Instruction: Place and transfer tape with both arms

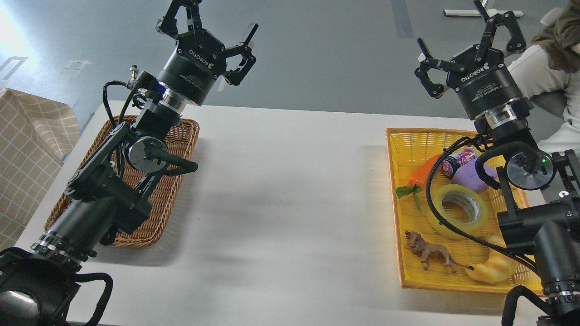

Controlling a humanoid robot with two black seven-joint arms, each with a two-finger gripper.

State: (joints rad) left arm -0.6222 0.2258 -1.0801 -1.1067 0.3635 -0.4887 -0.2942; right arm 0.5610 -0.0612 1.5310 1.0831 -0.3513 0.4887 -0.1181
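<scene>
The tape (457,210), a wide yellow translucent roll with a pale core, lies flat in the yellow basket (393,181) on the right of the white table. A black cable crosses over it. My right gripper (471,40) is raised high above the basket's far end, fingers spread open and holding nothing. My left gripper (210,34) is lifted above the far end of the brown wicker basket (186,149) on the left, also open and empty. Both arms rise from the near edge of the view.
In the yellow basket lie a toy lion (430,254), a croissant-shaped bread toy (494,267), an orange carrot toy (419,176), a purple block (471,179) and a small can (455,163). A person in white (543,86) sits at far right. A chequered cloth (27,154) stands at left.
</scene>
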